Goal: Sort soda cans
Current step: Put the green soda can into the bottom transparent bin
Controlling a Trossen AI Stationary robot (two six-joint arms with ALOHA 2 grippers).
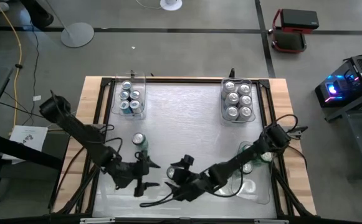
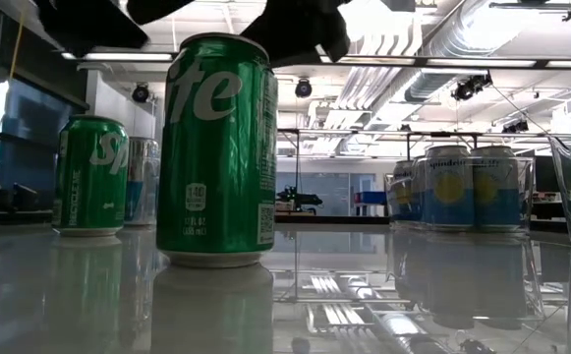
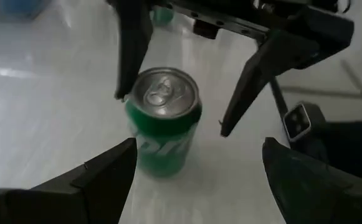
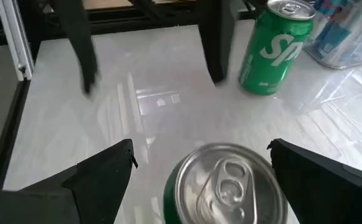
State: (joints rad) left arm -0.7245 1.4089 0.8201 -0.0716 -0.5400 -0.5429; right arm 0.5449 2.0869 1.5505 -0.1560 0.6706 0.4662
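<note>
Standing near the front edge of the table is a green can (image 3: 163,121) with a silver top. The right gripper (image 4: 200,144) is open wide, with one finger on each side of this can, and the fingers do not touch it. The left gripper (image 3: 199,146) is open too and faces the same can from the other side.

A second green can (image 1: 139,142) stands a bit farther back on the table, by itself. At the back left, a clear bin (image 1: 131,79) holds blue cans (image 1: 131,99). At the back right, another clear bin (image 1: 223,99) holds blue cans (image 1: 238,99) with yellow circles. A third bin (image 1: 249,186) near the right arm has green cans (image 1: 265,155) in it.
</note>
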